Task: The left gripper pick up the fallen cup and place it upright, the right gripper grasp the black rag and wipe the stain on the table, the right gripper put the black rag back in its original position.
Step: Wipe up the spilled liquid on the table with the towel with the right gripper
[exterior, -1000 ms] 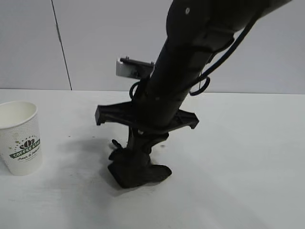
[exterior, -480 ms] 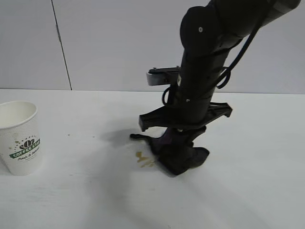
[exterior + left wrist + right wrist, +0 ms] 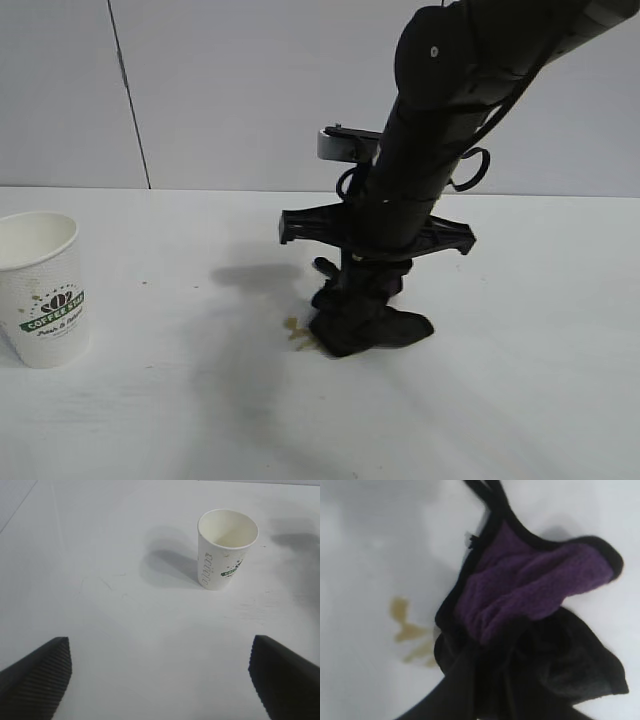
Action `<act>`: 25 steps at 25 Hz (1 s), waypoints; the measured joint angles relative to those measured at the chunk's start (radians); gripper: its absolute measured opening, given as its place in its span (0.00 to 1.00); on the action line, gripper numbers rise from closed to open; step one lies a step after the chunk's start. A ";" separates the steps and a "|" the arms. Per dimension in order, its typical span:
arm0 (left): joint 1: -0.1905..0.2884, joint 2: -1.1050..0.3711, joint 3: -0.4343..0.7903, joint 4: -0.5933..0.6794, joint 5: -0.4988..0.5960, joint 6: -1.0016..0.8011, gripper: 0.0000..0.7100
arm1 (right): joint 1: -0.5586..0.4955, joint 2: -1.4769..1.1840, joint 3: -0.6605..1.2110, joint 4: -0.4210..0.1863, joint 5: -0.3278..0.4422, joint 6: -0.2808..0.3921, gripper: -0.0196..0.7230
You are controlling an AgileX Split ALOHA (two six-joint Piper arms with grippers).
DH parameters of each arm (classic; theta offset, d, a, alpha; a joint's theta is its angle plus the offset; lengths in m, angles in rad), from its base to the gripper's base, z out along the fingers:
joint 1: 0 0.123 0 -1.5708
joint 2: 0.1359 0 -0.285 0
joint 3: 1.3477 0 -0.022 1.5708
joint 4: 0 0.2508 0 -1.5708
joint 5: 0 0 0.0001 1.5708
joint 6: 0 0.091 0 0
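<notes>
From where I sit, the nearest thing is the black rag (image 3: 368, 325), bunched on the white worktop (image 3: 520, 400) with its purple patch showing, its edge just beside the brown coffee stain (image 3: 300, 335). My right gripper (image 3: 362, 305) pinches the rag from above, fingers pressed tight on the cloth; that arm slants down steeply from the upper right, wrist bent toward the worktop. Off to the left the paper cup (image 3: 40, 290) stands upright, well apart from the rag. My left gripper (image 3: 160, 680) hangs well above the worktop, tilted forward at the cup, fingers (image 3: 37, 672) spread wide and holding nothing.
</notes>
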 joint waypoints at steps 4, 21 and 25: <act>0.000 0.000 0.000 0.000 0.000 0.000 0.98 | 0.046 0.044 0.000 0.134 -0.034 -0.081 0.08; 0.000 0.000 0.000 0.000 0.000 0.000 0.98 | -0.038 0.079 -0.008 0.069 0.010 -0.076 0.08; 0.000 0.000 0.000 0.000 0.000 0.000 0.98 | -0.140 0.070 -0.014 -0.018 0.087 -0.013 0.08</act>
